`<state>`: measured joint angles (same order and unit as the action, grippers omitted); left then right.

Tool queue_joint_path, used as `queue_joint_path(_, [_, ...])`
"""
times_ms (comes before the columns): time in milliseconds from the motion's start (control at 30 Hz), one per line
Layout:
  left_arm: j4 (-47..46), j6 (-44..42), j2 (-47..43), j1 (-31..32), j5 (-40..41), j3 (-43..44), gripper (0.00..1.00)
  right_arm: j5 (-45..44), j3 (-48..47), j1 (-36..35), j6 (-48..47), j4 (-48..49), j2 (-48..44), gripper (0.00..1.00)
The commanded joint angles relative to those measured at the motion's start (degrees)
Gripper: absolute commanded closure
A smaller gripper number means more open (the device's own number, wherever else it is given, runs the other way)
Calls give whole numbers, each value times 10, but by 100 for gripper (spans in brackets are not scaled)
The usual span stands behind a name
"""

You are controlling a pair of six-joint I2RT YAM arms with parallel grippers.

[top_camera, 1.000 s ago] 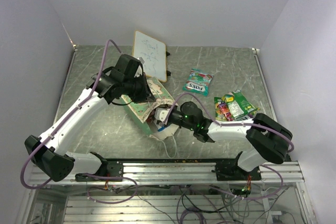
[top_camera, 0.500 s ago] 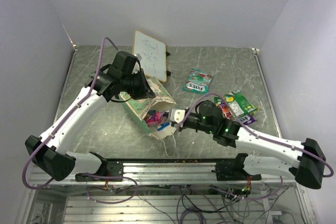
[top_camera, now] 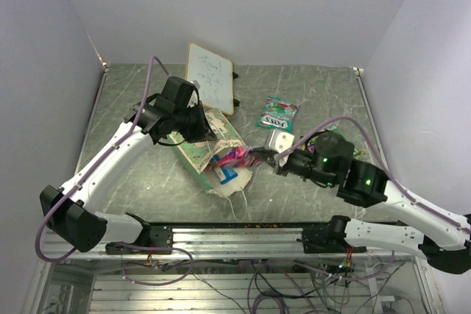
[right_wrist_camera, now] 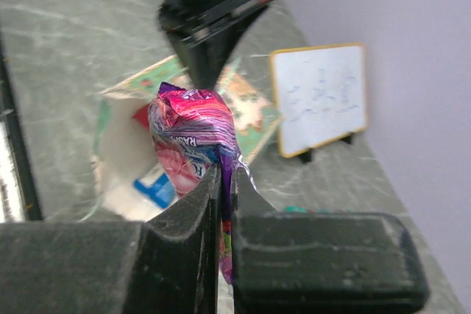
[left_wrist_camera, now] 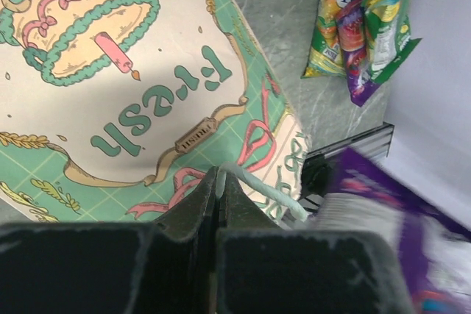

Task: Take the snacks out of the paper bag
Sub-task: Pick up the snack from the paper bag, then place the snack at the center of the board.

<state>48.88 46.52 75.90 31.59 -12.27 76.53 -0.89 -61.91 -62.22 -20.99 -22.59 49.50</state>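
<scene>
Walls (top_camera: 243, 5) of pale lilac are seen on three sides of the grey-green marbled desk (top_camera: 316, 86). The paper bag (top_camera: 199, 151) is laid on its side mid-desk, its upper cord handle clenched in the left pincer (top_camera: 206, 131). A pink-purple snack packet (top_camera: 241, 156) is grasped by the right pincer (top_camera: 266, 158) at the bag's mouth. A teal packet (top_camera: 277, 115) and a whiteboard (top_camera: 211, 77) are set behind.

In the left wrist view, the pink-and-purple packet (left_wrist_camera: 383, 204) is smeared by blur and cut by the lower right edge, and the paper bag (left_wrist_camera: 110, 108) is cropped at the top and left. Inside the bag, a blue-and-white packet (right_wrist_camera: 156, 182) is blurred and partly hidden behind that packet. The writing on the whiteboard (right_wrist_camera: 319, 93) cannot be read.
</scene>
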Motion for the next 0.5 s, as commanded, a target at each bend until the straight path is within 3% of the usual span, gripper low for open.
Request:
queue_joint_path(0, [-3,-28,22,-15,17,5,93,-142,-81,6,-61,-41,22,100])
queue_joint_path(133, [-10,-32,25,-18,10,3,93,-171,-100,72,-125,-2,62,100])
queue_joint_path(333, [-16,-36,27,-18,-7,4,93,8,-110,301,-154,64,173,100])
queue_joint_path(467, [-9,-43,28,-19,-5,13,93,75,-111,381,-181,129,263,100])
